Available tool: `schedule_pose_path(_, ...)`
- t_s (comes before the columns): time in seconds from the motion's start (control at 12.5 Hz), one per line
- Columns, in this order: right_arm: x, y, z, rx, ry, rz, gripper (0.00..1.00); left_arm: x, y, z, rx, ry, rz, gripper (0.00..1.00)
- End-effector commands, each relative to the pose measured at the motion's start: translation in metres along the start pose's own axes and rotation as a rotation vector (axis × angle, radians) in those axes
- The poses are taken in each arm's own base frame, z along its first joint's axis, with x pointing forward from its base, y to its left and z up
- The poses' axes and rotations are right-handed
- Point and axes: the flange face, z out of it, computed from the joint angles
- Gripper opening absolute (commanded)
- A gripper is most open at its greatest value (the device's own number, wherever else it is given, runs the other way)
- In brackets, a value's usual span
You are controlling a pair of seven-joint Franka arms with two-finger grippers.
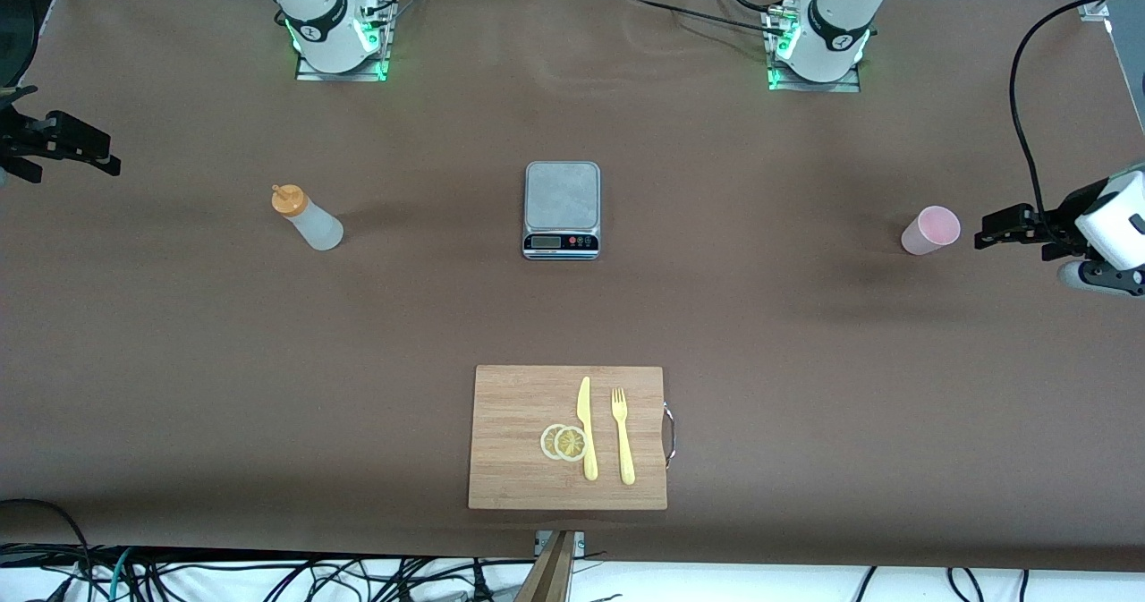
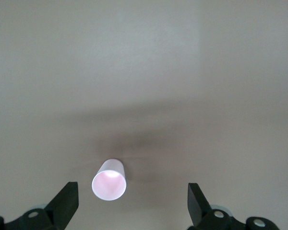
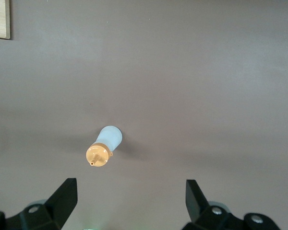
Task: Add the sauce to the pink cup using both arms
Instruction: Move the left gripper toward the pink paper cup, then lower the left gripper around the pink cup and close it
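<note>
The sauce (image 1: 307, 218), a whitish squeeze bottle with an orange cap, stands upright toward the right arm's end of the table. The pink cup (image 1: 930, 230) stands upright with its rim up toward the left arm's end. My left gripper (image 1: 984, 230) hangs open just outside the cup, at that end of the table. In the left wrist view the cup (image 2: 109, 181) sits ahead of the open left gripper (image 2: 133, 199), apart from both fingers. My right gripper (image 1: 106, 153) is open at the table's other end, well clear of the sauce (image 3: 104, 146), and nothing lies between the right gripper's (image 3: 132, 196) fingers.
A steel kitchen scale (image 1: 562, 208) sits mid-table between the bottle and the cup. Nearer the front camera lies a wooden cutting board (image 1: 519, 405) with a yellow knife (image 1: 586, 428), a yellow fork (image 1: 622, 436) and two lemon slices (image 1: 564, 442).
</note>
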Motion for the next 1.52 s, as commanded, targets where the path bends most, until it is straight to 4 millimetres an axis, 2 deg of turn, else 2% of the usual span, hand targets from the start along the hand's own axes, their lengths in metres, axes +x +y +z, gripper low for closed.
schedule_pose_path(0.0, -0.007, -0.004, -0.004, -0.016, 0.003, -0.012, 1.00, -0.024, -0.041, 0.032, -0.002, -0.076, 0.001, 1.00)
schedule_pose_path(0.16, -0.007, -0.004, -0.004, -0.016, 0.002, -0.015, 1.00, -0.046, -0.079, 0.059, -0.036, -0.111, 0.045, 1.00)
schedule_pose_path(0.24, -0.008, -0.003, -0.004, -0.014, 0.002, -0.012, 1.00, -0.054, -0.089, 0.077, -0.044, -0.117, 0.069, 1.00)
schedule_pose_path(0.32, -0.007, -0.003, -0.004, -0.014, 0.002, -0.013, 1.00, -0.068, -0.109, 0.096, -0.045, -0.103, 0.082, 0.99)
schedule_pose_path(0.56, -0.008, -0.002, -0.003, -0.013, -0.001, -0.018, 1.00, -0.106, -0.131, 0.150, -0.048, -0.081, 0.080, 0.98)
schedule_pose_path(0.8, -0.008, -0.001, -0.004, -0.012, 0.001, -0.017, 1.00, -0.122, -0.130, 0.190, -0.019, -0.033, 0.066, 0.96)
schedule_pose_path(0.88, -0.008, -0.001, -0.003, -0.012, -0.001, -0.017, 1.00, -0.124, -0.128, 0.197, -0.010, -0.022, 0.067, 0.95)
schedule_pose_path(1.2, -0.010, -0.001, -0.002, -0.008, -0.016, -0.013, 1.00, -0.125, -0.120, 0.207, 0.011, 0.009, 0.065, 0.92)
schedule_pose_path(1.44, -0.010, 0.002, -0.001, -0.004, -0.018, -0.009, 1.00, -0.131, -0.114, 0.227, 0.027, 0.032, 0.057, 0.91)
